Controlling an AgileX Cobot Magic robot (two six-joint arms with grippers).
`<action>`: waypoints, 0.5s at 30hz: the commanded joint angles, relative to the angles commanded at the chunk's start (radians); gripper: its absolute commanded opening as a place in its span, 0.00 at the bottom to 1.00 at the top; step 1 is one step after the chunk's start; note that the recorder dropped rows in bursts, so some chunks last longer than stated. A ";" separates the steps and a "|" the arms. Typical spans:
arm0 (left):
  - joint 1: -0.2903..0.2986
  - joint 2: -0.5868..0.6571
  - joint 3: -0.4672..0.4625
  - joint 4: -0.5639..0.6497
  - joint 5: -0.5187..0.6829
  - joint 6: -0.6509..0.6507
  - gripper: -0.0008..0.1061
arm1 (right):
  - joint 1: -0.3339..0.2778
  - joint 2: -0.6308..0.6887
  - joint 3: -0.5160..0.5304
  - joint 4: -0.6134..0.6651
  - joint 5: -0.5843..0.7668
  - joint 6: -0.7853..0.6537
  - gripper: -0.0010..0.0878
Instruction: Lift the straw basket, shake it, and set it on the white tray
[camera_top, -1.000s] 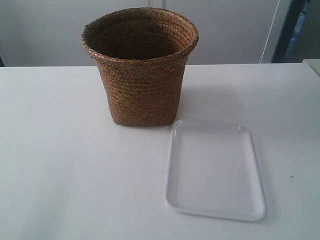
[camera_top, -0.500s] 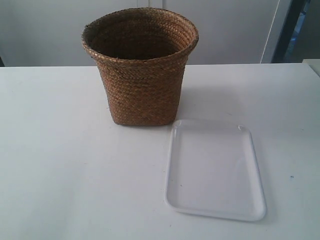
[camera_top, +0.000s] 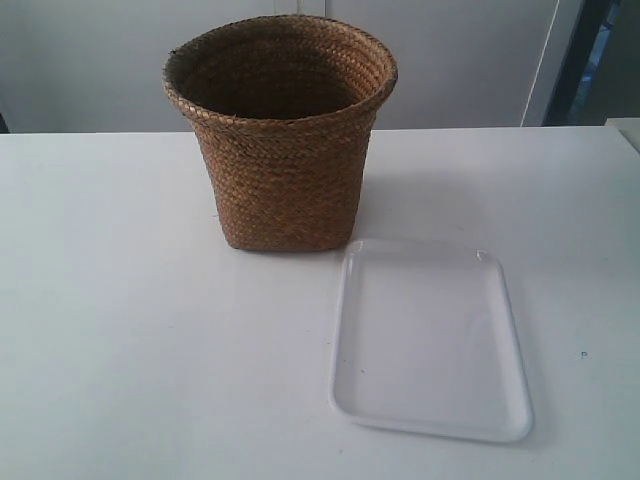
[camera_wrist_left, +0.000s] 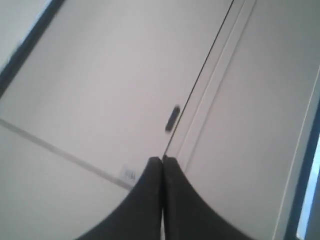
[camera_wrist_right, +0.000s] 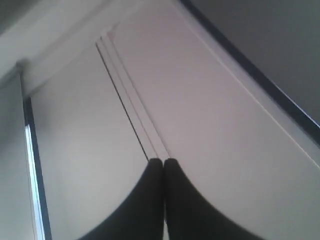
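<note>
Straw basket (camera_top: 285, 170), brown and woven, stands upright on the white tabletop (camera_top: 120, 330), its long axis vertical and its flared braided mouth facing up. Neither arm appears in the exterior view, so you cannot tell which way the straw basket lies from either pincer, nor which arm is nearer to it. The left pincer (camera_wrist_left: 162, 159) has its two dark fingers pressed tip to tip with nothing between them. The right pincer (camera_wrist_right: 163, 160) is closed the same way and also holds nothing. Both wrist views look past the fingertips at pale wall panels (camera_wrist_right: 210, 115) with straight seams, and neither shows the basket, the tray or the tabletop. Judging from that, both pincers point away from the work, and each would have to turn toward the tabletop and spread its fingers before it could meet the basket's rim or wall. The white tray (camera_top: 430, 340) lies flat on the tabletop just beside the basket's base, one rounded corner very close to it; whether they touch is not clear. The tray holds nothing. The part of the basket's inside that shows is bare dark weave, and its floor is hidden behind the near wall. The basket's mouth looks wider than the tray is broad, so the set-down will probably need its narrower base centred on the tray.
</note>
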 joint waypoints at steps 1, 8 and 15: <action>0.000 0.040 -0.067 0.000 0.012 0.024 0.01 | 0.000 0.028 -0.038 0.009 0.010 -0.015 0.01; 0.000 0.534 -0.507 0.095 0.137 0.044 0.01 | 0.000 0.469 -0.391 -0.041 0.107 -0.054 0.01; -0.026 1.090 -0.951 0.216 0.872 -0.005 0.01 | 0.018 1.087 -0.884 -0.253 0.937 -0.050 0.01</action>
